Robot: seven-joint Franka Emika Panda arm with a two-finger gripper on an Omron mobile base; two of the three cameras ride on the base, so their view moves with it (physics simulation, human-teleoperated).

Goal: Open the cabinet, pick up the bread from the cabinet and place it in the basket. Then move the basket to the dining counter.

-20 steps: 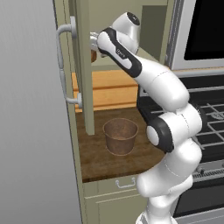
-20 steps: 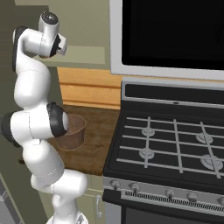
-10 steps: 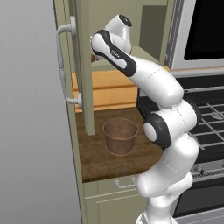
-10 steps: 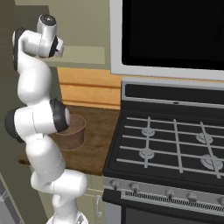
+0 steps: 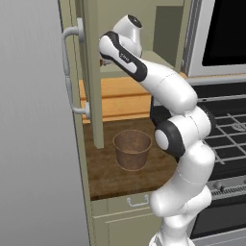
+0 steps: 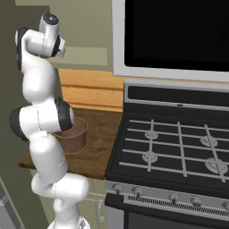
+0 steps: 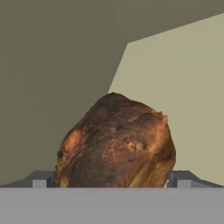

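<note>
cabinet (image 5: 91,72) door open, basket (image 5: 132,149) on worktop (image 5: 108,178)

bread (image 7: 116,142) lies inside the cabinet (image 5: 91,72), basket (image 5: 132,149) on worktop (image 5: 120,178) below.

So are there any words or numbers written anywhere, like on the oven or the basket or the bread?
None: there are no words, numbers or signs that can be read in these pictures.
The stove's knobs are plain, with no marks that show.
The microwave door is blank black.
The basket, the bread and the cabinet door carry no writing.
</note>
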